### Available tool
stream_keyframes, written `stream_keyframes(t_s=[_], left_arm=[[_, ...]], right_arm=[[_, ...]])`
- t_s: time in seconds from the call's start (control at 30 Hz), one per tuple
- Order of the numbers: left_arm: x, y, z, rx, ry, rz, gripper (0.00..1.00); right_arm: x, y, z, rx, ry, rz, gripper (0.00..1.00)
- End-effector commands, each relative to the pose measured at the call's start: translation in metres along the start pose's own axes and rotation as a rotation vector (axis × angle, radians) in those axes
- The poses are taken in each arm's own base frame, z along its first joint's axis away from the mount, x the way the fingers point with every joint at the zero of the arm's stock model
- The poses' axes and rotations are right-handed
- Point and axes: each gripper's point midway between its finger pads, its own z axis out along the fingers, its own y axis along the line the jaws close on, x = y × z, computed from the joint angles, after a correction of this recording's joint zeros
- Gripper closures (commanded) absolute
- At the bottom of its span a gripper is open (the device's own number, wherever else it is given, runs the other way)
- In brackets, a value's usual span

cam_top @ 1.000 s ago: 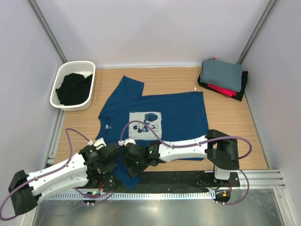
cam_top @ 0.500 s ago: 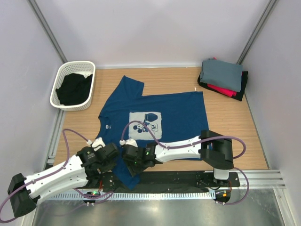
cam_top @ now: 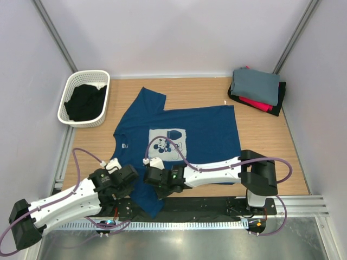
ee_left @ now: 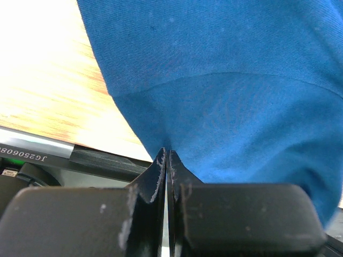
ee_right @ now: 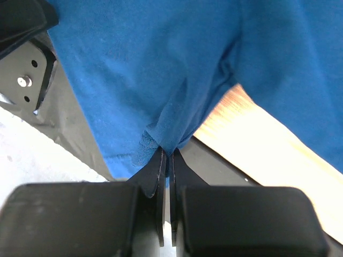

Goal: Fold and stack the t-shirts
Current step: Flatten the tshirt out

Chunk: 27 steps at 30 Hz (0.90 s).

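Top external view: the blue t-shirt (cam_top: pixel 206 135) lies spread across the middle of the wooden surface (cam_top: pixel 265 146), front up, with its pale square cartoon print (cam_top: pixel 167 142) facing the camera. Its collar points toward the left side, its hem toward the right, one sleeve reaches to the far side, and the other sleeve trails over the near edge between the two arms.

Both arms bend low over that near sleeve, their wrists just beside each other. In the left wrist view the left fingers (ee_left: pixel 159 167) are clenched tight with no gap between them, pinching a curved edge of blue cloth right at their tips; bare wood shows to the left of the cloth and a dark rail runs below it. In the right wrist view the right fingers (ee_right: pixel 159 167) are likewise pressed together, grasping a small bunched fold of the same shirt — the fabric puckers into a ridge where it enters the tips, with wood on the right and a black bracket at the upper left.

Well apart, in the far right corner, sits a pile of folded shirts: a grey one (cam_top: pixel 256 82) on top, a red one (cam_top: pixel 259 103) under it, a black one (cam_top: pixel 280 97) at the bottom.

At the far left stands a white basket (cam_top: pixel 69 88) holding dark crumpled cloth (cam_top: pixel 85 103).
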Motion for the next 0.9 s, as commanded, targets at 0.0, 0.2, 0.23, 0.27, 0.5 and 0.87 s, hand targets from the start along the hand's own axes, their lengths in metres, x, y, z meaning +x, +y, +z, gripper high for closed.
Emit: stream_keyframes(t_s=[0.0,0.2,0.23,0.27,0.5,0.87], left_arm=[[-0.006,0.003,0.001,-0.028,-0.037,-0.017,1.0],[-0.006,0.004,0.001,-0.047,-0.032,-0.005,1.0],[-0.006,0.004,0.001,-0.051,-0.033,-0.004,1.0],[-0.006,0.004,0.001,-0.051,-0.033,-0.002,1.0],[-0.007,0.005,0.001,-0.074,-0.036,0.004,1.0],[-0.009,0.005,0.001,-0.086,-0.044,-0.005,1.0]], right_arm=[[0.0,-0.016,-0.011,0.05,-0.017,0.009,0.97],[0.014,-0.031,-0.006,0.084,0.033,-0.015,0.94],[0.016,-0.034,-0.005,0.089,0.038,-0.019,0.92],[0.016,-0.037,-0.007,0.094,0.04,-0.017,0.9],[0.012,-0.046,-0.011,0.098,0.033,-0.003,0.61],[0.011,-0.057,-0.017,0.12,0.003,0.027,0.99]])
